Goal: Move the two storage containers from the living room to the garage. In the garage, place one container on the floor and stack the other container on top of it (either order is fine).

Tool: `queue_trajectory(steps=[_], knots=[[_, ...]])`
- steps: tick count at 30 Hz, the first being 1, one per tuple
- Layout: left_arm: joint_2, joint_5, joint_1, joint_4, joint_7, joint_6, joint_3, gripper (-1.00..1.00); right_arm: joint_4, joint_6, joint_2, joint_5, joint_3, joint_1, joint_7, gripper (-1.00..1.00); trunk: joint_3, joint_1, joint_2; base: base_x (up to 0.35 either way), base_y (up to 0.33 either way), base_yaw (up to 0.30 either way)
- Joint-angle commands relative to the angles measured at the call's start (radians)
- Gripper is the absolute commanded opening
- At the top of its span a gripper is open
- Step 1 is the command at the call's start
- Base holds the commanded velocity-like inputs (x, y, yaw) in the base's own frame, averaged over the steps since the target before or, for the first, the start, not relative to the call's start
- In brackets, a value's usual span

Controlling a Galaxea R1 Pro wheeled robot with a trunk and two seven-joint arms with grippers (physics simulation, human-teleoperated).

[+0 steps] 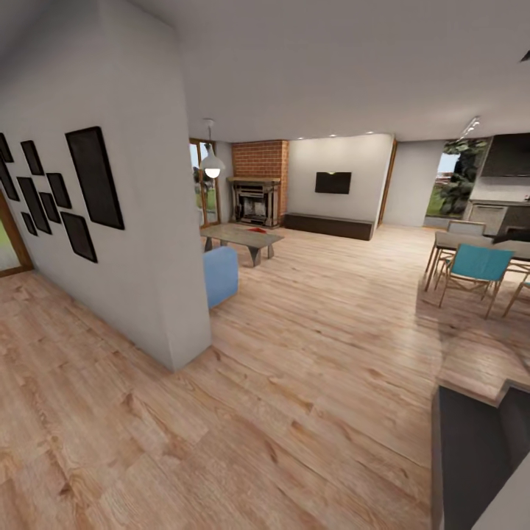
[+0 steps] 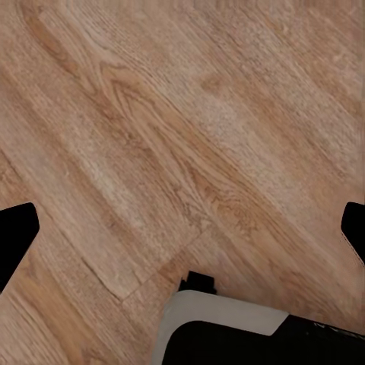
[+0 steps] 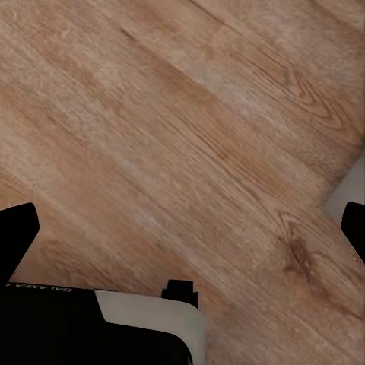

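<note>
The living room lies ahead across light wood-plank flooring (image 1: pixel 309 383), with its red brick fireplace (image 1: pixel 258 184), grey coffee table (image 1: pixel 243 237) and the end of a blue sofa (image 1: pixel 219 274). The storage containers cannot be made out; a small red patch (image 1: pixel 257 230) on the coffee table is too small to identify. The garage is out of view. My left gripper (image 2: pixel 182 228) hangs open over bare planks, its black fingertips (image 2: pixel 15 236) far apart. My right gripper (image 3: pixel 182 232) is likewise open above planks, with nothing between its fingers.
A white partition wall (image 1: pixel 140 250) with several black frames juts out at the left. A dining table (image 1: pixel 450 241) with teal chairs (image 1: pixel 475 266) stands at the right, a dark counter corner (image 1: pixel 478 449) at the near right. A long dark bench (image 1: pixel 329 226) sits under the wall TV.
</note>
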Motion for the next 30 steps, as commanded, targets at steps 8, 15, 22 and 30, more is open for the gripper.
queue_trajectory(steps=[8,15,22,30], knots=[[-0.002,0.003,-0.001,0.001,0.001,-0.005,0.001,1.00,0.004,-0.007,0.001,0.001,0.001,-0.002,0.003,1.00,-0.001,0.001,-0.001,0.320,0.000,0.000],[-0.002,0.003,-0.001,0.001,0.001,-0.005,0.001,1.00,0.004,-0.007,0.002,0.001,0.001,-0.002,0.003,1.00,-0.001,0.001,-0.001,0.320,0.000,0.000],[-0.002,0.003,-0.001,0.001,0.001,-0.005,0.000,1.00,0.004,-0.008,0.002,0.001,0.001,-0.002,0.003,1.00,-0.001,0.001,-0.001,0.320,0.000,0.000],[-0.002,0.003,-0.001,0.001,0.002,-0.005,0.000,1.00,0.004,-0.007,0.002,0.003,0.001,-0.002,0.003,1.00,-0.001,0.001,-0.001,0.320,0.000,-0.062]])
